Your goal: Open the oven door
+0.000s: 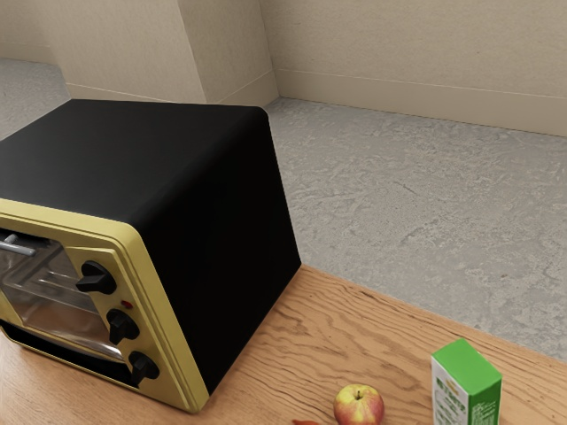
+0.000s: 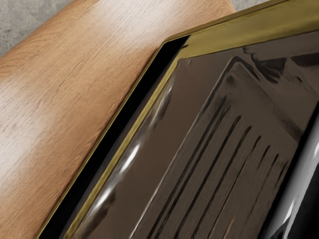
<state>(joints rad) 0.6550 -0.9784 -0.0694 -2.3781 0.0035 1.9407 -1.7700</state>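
How wide the gripper stands, and whether it holds or touches anything, cannot be told. At the exterior view's left, the oven door (image 1: 55, 299) and its handle (image 1: 18, 248) lie left of the knobs (image 1: 122, 327).

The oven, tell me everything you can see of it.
The oven has a rounded, metal-looking black casing, yellow front, glass door, silvery bar handle, three black knobs and a small red dot. A slotted rack or tray shows inside. It stands upright on the wooden table; I can't tell whether the door is fully shut.
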